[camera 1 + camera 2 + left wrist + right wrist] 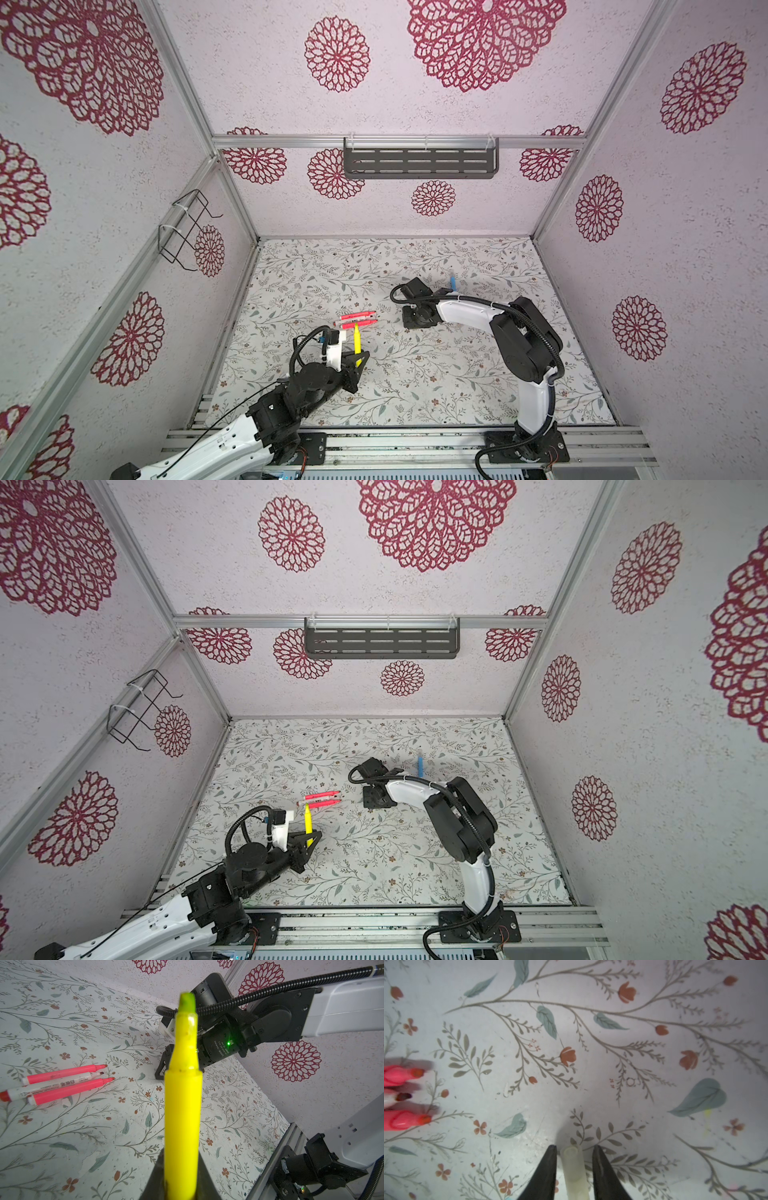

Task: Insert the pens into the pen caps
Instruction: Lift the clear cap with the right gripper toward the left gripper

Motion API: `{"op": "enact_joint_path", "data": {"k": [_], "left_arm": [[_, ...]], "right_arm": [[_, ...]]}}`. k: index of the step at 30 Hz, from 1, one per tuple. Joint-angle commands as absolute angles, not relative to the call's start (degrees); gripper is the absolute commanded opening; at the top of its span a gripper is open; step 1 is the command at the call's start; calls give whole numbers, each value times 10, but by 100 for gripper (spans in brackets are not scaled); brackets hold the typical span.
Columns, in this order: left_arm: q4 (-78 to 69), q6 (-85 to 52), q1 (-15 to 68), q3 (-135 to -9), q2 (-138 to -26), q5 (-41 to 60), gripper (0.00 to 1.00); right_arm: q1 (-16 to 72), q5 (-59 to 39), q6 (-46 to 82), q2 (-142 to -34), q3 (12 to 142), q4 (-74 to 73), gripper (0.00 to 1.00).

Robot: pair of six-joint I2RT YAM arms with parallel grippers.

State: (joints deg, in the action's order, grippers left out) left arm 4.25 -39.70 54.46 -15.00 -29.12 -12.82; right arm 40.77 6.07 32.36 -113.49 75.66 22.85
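Floral table (pixel 457 374), walls (pixel 104 291) with red flower prints. The left gripper (pixel 358 358) clamps a yellow pen (pixel 182 1105). The right gripper (pixel 574 1149), jaws narrowly apart, straddles a pale cap (pixel 574 1167) on the table.

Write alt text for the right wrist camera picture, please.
Two black jaws of the right gripper straddle a pale translucent pen cap lying on the floral table, a narrow gap each side. At one edge show the uncapped tips of two pink pens and a white pen.
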Motion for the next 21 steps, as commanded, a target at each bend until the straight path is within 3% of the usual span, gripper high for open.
{"op": "enact_joint_path", "data": {"k": [1, 10, 21], "left_arm": [[40, -402, 538, -150, -297, -134, 0], [28, -395, 539, -161, -319, -128, 0], [-62, -408, 540, -167, -384, -87, 0]], "right_arm": [[413, 86, 308, -1160, 758, 291, 26], [424, 74, 290, -1134, 747, 286, 8], [426, -59, 293, -853, 604, 75, 8]]}}
